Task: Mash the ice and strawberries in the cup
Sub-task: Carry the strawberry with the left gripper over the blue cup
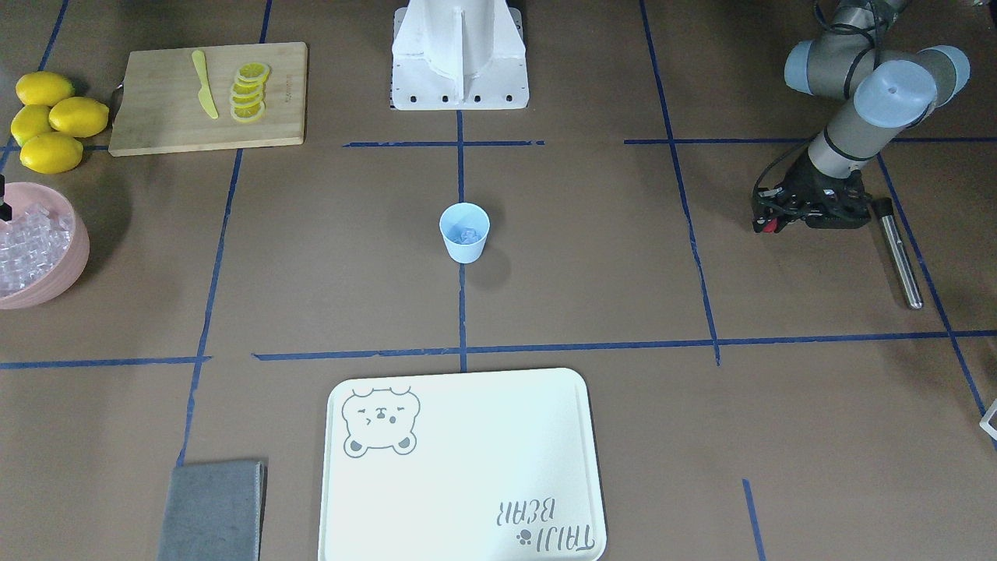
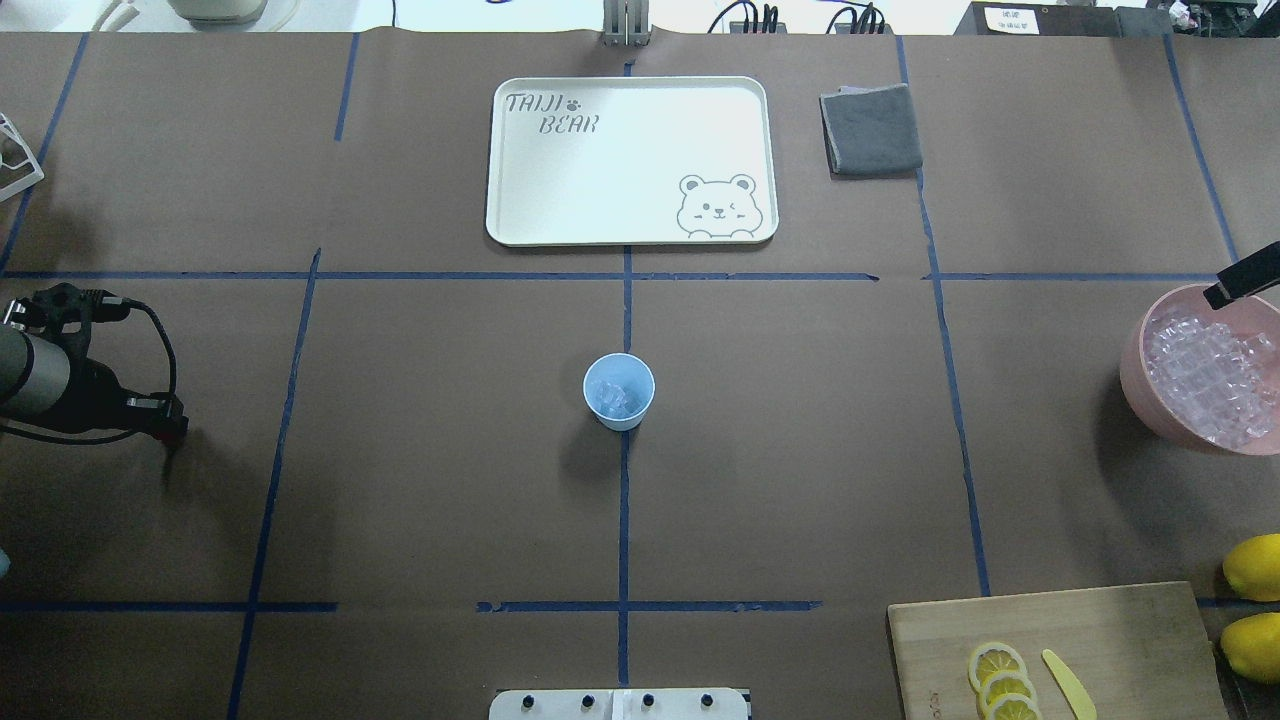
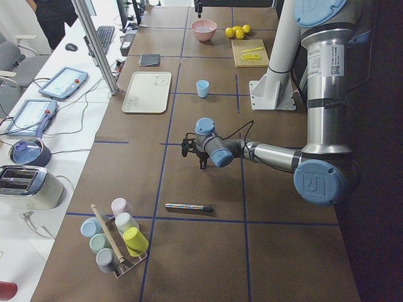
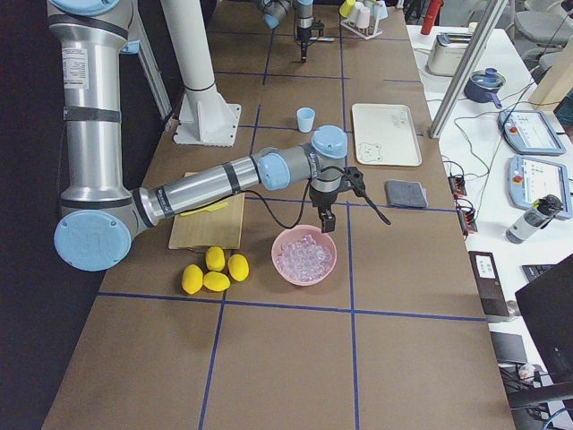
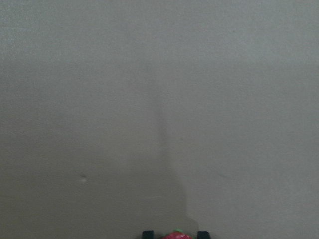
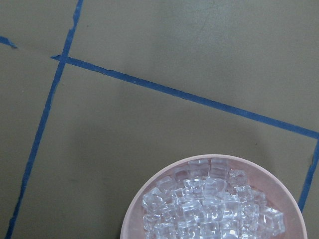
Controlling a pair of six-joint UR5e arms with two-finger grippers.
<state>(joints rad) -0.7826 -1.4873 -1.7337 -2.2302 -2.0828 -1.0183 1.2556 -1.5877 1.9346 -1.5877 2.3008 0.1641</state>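
Overhead view, read left to right. At far left I see the left tool (image 2: pixel 170 428) hanging over bare tabletop (image 2: pixel 400 480), clamped on the strawberry (image 5: pixel 175 235), which shows red between its tips in the wrist view. Centre: the cup (image 2: pixel 619 391) stands upright on a blue tape line (image 2: pixel 623 520), with ice (image 2: pixel 617 399) inside. Far right: the pink bowl (image 2: pixel 1135 370) holds a heap of ice too. The right tool (image 2: pixel 1240 283) hangs over its rim; I cannot tell whether it is apart or together.

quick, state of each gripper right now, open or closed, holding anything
left gripper: jaws shut on the strawberry
right gripper: above the pink bowl of ice, open or closed cannot be told
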